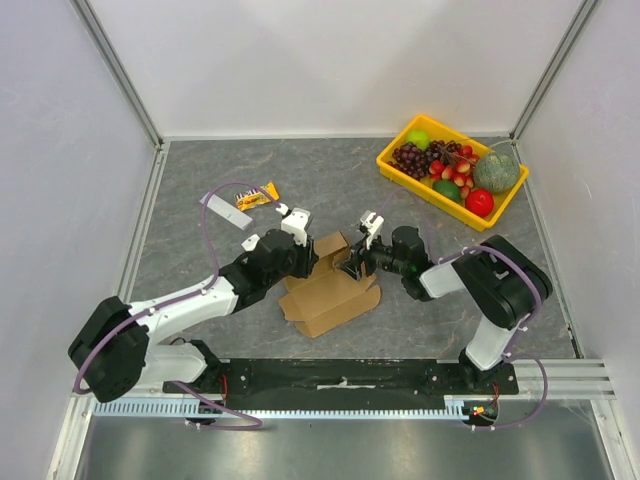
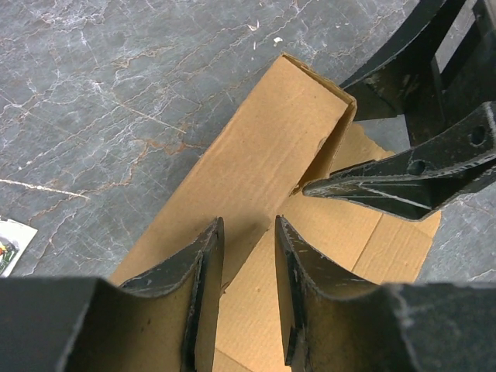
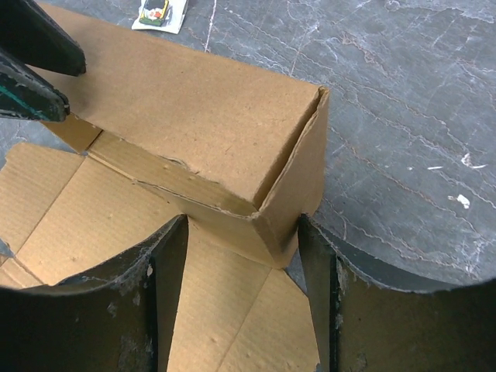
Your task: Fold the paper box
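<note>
Box [image 1: 325,298]: lies near table [image 1: 200,170] centre, a touch toward 6 o'clock, between both grippers. Mostly a flat brown corrugated sheet. Has one long wall stood up along its 12 o'clock side, with a short end panel turned in at the 3 o'clock corner.

Left gripper [image 1: 316,260]: comes in from 8 o'clock. In its wrist view [image 2: 248,263] shows fingers narrowly parted, astride the raised wall [image 2: 256,163]. Cannot tell whether actually pinching the card.

Right gripper [image 1: 352,264]: comes in from 3 o'clock. In its wrist view [image 3: 240,256] stands wide apart, straddling the wall's corner [image 3: 194,116] and clamping nothing.

Handling, as a judgement: looks very light, so likely to skid on the smooth top under a one-sided push. Needs bracing from the opposite arm. Seems stiff across the panels, willing to bend only along the scored creases. Appears easy to crush, with the inner crease already ragged. Best taken by a wall's free top edge near a corner, pinched across the thickness and swung about its crease, not pressed mid-panel.

Well apart: yellow fruit tray [image 1: 432,192] at 1 o'clock, small packets [image 1: 250,200] at 10 o'clock.
</note>
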Robot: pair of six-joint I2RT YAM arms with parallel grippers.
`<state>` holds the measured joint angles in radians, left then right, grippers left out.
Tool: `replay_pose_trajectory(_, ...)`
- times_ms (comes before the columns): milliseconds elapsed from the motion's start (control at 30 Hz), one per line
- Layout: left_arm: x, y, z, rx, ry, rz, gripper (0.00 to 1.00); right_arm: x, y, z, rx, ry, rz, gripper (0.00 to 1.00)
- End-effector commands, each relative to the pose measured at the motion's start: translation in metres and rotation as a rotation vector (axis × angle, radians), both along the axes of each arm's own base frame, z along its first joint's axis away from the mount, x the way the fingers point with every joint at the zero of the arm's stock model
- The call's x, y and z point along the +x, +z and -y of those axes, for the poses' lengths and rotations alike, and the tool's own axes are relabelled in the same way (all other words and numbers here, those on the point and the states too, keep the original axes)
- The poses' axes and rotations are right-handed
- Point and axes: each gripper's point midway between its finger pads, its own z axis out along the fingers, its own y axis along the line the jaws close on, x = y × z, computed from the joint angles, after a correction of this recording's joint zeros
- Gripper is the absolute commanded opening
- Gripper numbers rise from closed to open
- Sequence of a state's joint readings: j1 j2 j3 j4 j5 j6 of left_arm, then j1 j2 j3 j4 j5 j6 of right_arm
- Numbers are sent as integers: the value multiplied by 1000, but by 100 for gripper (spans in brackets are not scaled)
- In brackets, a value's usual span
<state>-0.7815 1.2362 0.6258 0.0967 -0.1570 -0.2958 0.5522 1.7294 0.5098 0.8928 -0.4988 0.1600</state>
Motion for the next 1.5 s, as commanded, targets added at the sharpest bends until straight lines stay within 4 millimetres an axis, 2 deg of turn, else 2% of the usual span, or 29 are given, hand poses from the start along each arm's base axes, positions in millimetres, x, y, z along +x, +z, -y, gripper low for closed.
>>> replay_pose_trajectory(0,4,11,8,-10,-20,14,39,12,16,-15,38,30,92,66)
replay_pose_trajectory(400,4,9,8,0,-24,11,39,19,13,-28,49,29,111,62)
replay_pose_trajectory(600,7,22,7,-11,-6,37,39,18,12,-31,55,33,115,61)
replay_pose_trajectory(833,20,40,-6,-15,65,79,41,18,14,-33,64,47,122,62)
replay_pose_trajectory(933,29,42,-19,-17,110,83,49,17,16,-35,67,53,124,62)
replay_pose_trajectory(1033,36,42,-33,-29,151,77,56,17,17,-35,68,60,127,63)
replay_pose_trajectory(1233,47,27,-57,-15,224,48,58,18,17,-38,71,74,133,63)
replay_pose_trajectory(1467,51,13,-52,-28,190,4,59,21,19,-43,76,87,142,63)
